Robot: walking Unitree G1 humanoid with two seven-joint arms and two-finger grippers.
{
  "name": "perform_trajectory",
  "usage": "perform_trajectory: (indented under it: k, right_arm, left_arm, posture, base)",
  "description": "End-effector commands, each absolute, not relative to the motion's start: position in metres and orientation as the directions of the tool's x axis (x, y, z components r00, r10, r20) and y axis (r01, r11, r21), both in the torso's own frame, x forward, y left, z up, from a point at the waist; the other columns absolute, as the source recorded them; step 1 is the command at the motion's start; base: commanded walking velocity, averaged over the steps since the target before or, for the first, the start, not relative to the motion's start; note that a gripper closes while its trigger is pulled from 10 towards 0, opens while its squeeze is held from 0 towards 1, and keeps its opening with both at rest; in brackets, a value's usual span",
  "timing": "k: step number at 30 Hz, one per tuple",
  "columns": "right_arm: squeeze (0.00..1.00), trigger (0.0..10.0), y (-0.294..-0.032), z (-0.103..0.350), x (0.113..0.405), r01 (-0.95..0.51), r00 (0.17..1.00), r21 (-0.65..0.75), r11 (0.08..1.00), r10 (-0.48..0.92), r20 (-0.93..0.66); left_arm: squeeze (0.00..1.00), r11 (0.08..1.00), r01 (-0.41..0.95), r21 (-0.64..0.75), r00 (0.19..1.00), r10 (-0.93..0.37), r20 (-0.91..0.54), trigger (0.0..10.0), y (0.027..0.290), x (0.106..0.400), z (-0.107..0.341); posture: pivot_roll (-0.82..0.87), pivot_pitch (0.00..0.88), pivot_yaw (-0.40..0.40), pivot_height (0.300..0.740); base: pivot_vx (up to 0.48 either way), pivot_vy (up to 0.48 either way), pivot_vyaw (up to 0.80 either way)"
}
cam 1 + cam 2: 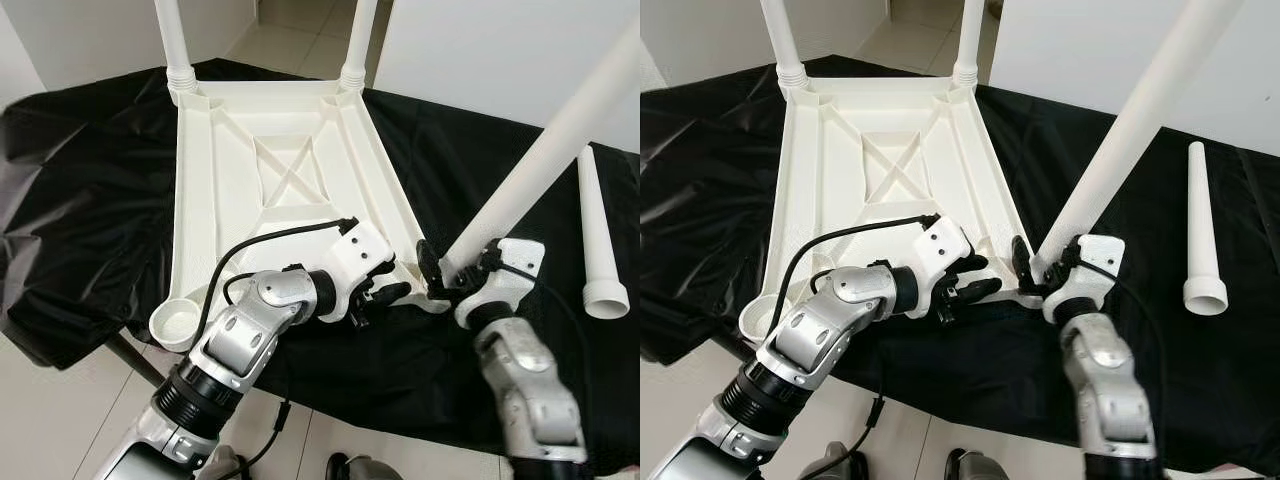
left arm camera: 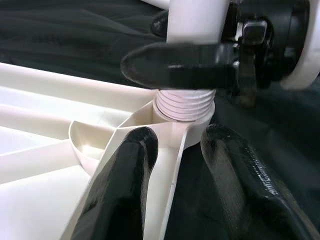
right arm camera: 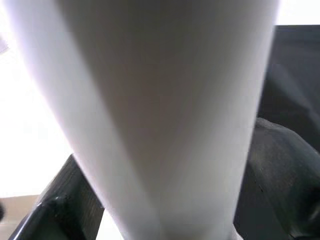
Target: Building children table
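Observation:
The white plastic table top (image 1: 195, 200) lies upside down on a black cloth. Two white legs (image 1: 172, 35) (image 1: 360, 35) stand screwed into its far corners. My right gripper (image 1: 458, 268) is shut on a third leg (image 1: 540, 160), which leans up to the right. That leg's threaded end (image 2: 184, 105) sits in the near right corner socket. My left gripper (image 1: 385, 297) is open at the same corner, one finger (image 2: 125, 175) inside the rim and the other outside it. The near left socket (image 1: 175, 322) holds nothing.
A fourth white leg (image 1: 597, 230) lies loose on the black cloth (image 1: 90, 180) at the right. The cloth's near edge drops to a pale tiled floor (image 1: 60, 420). White walls stand behind.

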State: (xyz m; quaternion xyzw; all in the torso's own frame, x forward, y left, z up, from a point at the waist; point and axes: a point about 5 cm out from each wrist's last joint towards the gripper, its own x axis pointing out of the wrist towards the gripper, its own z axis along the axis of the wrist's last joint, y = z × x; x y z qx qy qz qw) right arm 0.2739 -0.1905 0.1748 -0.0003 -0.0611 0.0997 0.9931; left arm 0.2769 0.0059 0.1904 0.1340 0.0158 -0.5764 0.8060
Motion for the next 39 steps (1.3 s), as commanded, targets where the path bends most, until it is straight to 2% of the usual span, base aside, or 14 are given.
perform_trajectory:
  k: [1,9,13,14,17,18,19,27,36,37,38,39]
  right_arm:
    - [0.0,10.0,-0.192,0.172,0.274,-0.258,0.962,-0.006,0.966,0.257,0.096]
    - [0.0,10.0,-0.203,0.171,0.277,-0.404,0.911,-0.085,0.911,0.409,0.058]
    - [0.0,10.0,-0.21,0.169,0.279,-0.41,0.908,-0.121,0.904,0.417,0.036]
    - [0.0,8.7,-0.213,0.168,0.279,-0.415,0.906,-0.119,0.902,0.421,0.034]
    - [0.0,8.7,-0.214,0.169,0.28,-0.419,0.905,-0.115,0.901,0.425,0.034]
    - [0.0,2.9,-0.215,0.169,0.28,-0.423,0.903,-0.111,0.9,0.429,0.037]
    - [0.0,0.0,-0.217,0.168,0.28,-0.415,0.907,-0.117,0.902,0.421,0.029]
    - [0.0,0.0,-0.219,0.163,0.28,-0.403,0.912,-0.088,0.911,0.407,0.042]
    - [0.0,0.0,-0.214,0.161,0.278,-0.374,0.924,-0.066,0.925,0.378,0.064]
    - [0.0,7.8,-0.211,0.159,0.277,-0.34,0.937,-0.057,0.939,0.344,0.069]
    - [0.0,7.8,-0.211,0.159,0.277,-0.34,0.937,-0.057,0.939,0.344,0.069]
    - [0.0,10.0,-0.209,0.157,0.277,-0.315,0.945,-0.05,0.948,0.318,0.069]
  left_arm:
    - [0.0,0.32,0.923,0.213,0.358,-0.918,-0.173,10.0,0.006,0.276,0.191]
    - [0.0,0.314,0.925,0.213,0.352,-0.92,-0.174,10.0,0.006,0.276,0.192]
    - [0.0,0.304,0.929,0.211,0.343,-0.922,-0.181,10.0,0.005,0.274,0.192]
    - [0.0,0.298,0.931,0.209,0.337,-0.923,-0.185,10.0,0.005,0.273,0.191]
    - [0.0,0.294,0.933,0.208,0.333,-0.924,-0.187,10.0,0.005,0.272,0.19]
    - [0.0,0.287,0.936,0.206,0.326,-0.926,-0.192,10.0,0.005,0.271,0.189]
    - [0.0,0.284,0.937,0.202,0.323,-0.926,-0.195,10.0,0.004,0.27,0.187]
    - [0.0,0.286,0.943,0.172,0.316,-0.931,-0.184,10.0,-0.006,0.262,0.18]
    - [0.0,0.342,0.925,0.165,0.366,-0.918,-0.151,10.0,-0.004,0.269,0.185]
    - [0.0,0.369,0.916,0.158,0.39,-0.911,-0.131,10.0,-0.004,0.271,0.187]
    - [0.0,0.369,0.916,0.158,0.39,-0.911,-0.131,10.0,-0.004,0.271,0.187]
    - [0.0,0.384,0.911,0.153,0.403,-0.908,-0.117,10.0,-0.004,0.272,0.188]
  posture:
    - [0.01,0.106,-0.062,0.74]
    - [0.02,0.108,-0.058,0.74]
    - [0.02,0.121,-0.055,0.74]
    - [0.02,0.123,-0.054,0.74]
    - [0.02,0.123,-0.054,0.74]
    - [0.02,0.125,-0.053,0.74]
    - [0.02,0.127,-0.053,0.74]
    - [0.01,0.13,-0.048,0.74]
    - [0.01,0.133,-0.052,0.74]
    - [0.01,0.134,-0.055,0.74]
    - [0.01,0.134,-0.055,0.74]
    - [0.01,0.134,-0.055,0.74]
  base:
    - [0.0,0.0,0.0]
    - [0.0,0.0,0.0]
    - [0.0,0.0,0.0]
    - [0.0,0.0,0.0]
    - [0.0,0.0,0.0]
    - [0.0,0.0,0.0]
    - [0.0,0.0,0.0]
    - [0.0,0.0,0.0]
    - [0.0,0.0,0.0]
    - [0.0,0.0,0.0]
    - [0.0,0.0,0.0]
    - [0.0,0.0,0.0]
